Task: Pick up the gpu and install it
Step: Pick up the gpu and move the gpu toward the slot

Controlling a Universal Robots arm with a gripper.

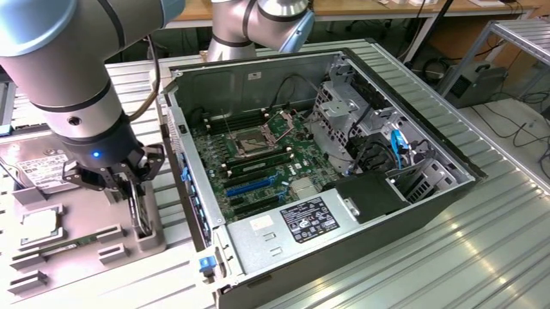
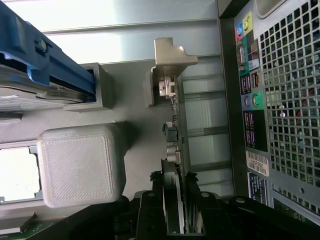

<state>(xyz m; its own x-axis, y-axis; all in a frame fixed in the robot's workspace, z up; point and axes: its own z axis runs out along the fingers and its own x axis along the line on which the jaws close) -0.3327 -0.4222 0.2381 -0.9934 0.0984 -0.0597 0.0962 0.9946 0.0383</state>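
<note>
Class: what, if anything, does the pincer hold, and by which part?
The pincer grips the gpu by its upper edge, well away from the bracket.

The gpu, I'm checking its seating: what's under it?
The gpu stands on edge in a grey holder; its lower edge inside the holder is hidden.

I'm standing by a ribbed metal table [image 1: 490, 251] of pale grooved slats. It runs from the lower right of the frame up along the right side, and overhead light lies on it in soft white patches toward the lower right. A wooden bench [image 1: 369, 9] crosses the top edge. Below it, at upper right, a dark box [image 1: 475, 84] stands on the pale floor [image 1: 481, 121] beside loose black cables [image 1: 524, 129]. A grey metal frame [image 1: 516, 27] fills the corner.
</note>
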